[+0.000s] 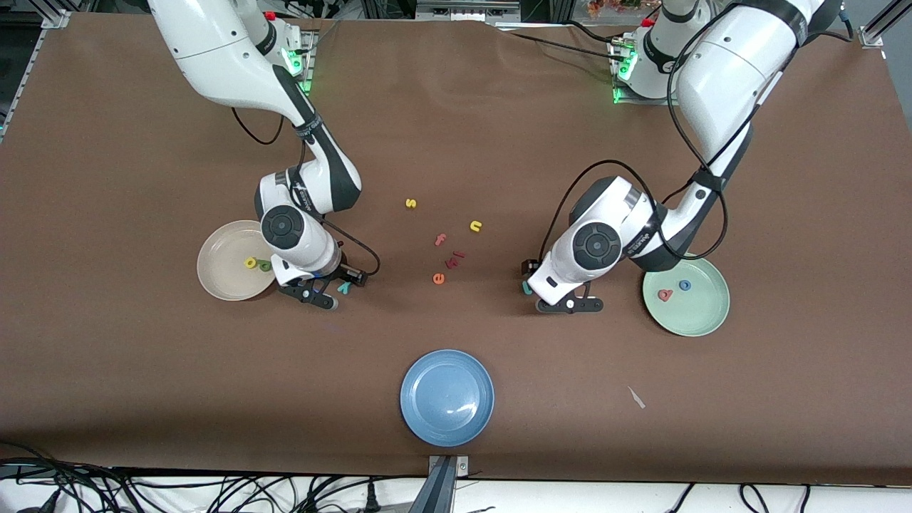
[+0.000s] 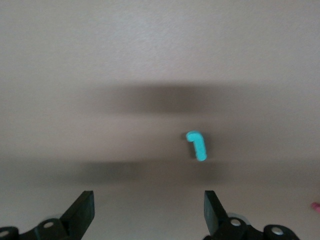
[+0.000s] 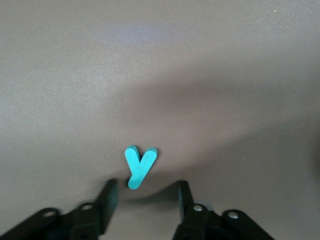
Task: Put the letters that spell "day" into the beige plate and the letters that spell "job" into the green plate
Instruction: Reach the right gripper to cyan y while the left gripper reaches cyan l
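Teal "y" (image 3: 139, 166) lies flat on the brown table (image 1: 456, 128), stem end between the right gripper (image 3: 145, 200) fingertips, forked end pointing away from them; the fingers stand part-open, neither touching it. Beige plate (image 1: 222, 281) sits just beside, holding yellow "a" (image 1: 250, 263) and green "d" (image 1: 264, 266). Left gripper (image 2: 149, 206) gapes wide, empty, the teal "j" (image 2: 197, 144) ahead of one finger, long axis along them. Bare cloth surrounds both letters.
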You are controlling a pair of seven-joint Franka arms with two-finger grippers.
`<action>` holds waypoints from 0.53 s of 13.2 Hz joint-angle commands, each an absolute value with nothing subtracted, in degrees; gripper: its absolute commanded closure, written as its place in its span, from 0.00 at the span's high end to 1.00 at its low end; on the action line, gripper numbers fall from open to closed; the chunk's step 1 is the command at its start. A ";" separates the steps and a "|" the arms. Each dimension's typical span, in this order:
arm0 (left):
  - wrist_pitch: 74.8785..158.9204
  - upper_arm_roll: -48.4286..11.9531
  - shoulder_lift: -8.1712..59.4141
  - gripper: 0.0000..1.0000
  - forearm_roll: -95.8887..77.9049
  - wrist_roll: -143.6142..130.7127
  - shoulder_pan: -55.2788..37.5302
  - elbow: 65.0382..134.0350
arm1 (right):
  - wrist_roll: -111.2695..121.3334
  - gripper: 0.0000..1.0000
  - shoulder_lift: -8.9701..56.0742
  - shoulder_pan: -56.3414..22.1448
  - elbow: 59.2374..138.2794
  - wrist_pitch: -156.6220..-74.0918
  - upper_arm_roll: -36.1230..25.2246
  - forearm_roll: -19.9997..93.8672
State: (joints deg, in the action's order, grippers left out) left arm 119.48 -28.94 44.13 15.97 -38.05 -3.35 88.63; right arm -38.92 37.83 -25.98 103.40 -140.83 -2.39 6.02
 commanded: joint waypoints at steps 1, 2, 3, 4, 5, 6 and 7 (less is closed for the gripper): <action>122.95 -28.92 46.84 0.68 17.58 -43.48 -4.56 87.72 | -38.94 0.23 38.76 -26.19 102.13 -141.06 -2.37 6.77; 123.83 -28.92 47.19 0.67 17.75 -45.51 -5.44 87.71 | -38.94 0.12 38.76 -26.19 102.13 -141.06 -2.37 6.85; 124.01 -28.83 47.28 0.61 17.84 -45.96 -5.80 87.71 | -38.94 0.01 38.76 -26.19 102.13 -141.06 -2.37 6.77; 125.23 -28.83 47.98 0.59 17.75 -45.97 -5.80 87.45 | -38.85 0.00 38.76 -26.10 102.13 -141.06 -2.37 6.77; 126.81 -28.83 48.77 0.59 17.58 -46.14 -5.89 87.28 | -38.67 0.00 38.76 -26.10 101.95 -140.98 -2.37 6.77; 127.61 -28.83 49.48 0.59 17.67 -46.40 -5.98 87.19 | -38.32 0.00 38.59 -26.02 101.69 -140.72 -2.46 6.68; 128.14 -28.65 49.48 0.58 17.75 -46.41 -5.98 87.27 | -38.23 0.00 38.50 -25.84 100.65 -139.67 -2.46 6.51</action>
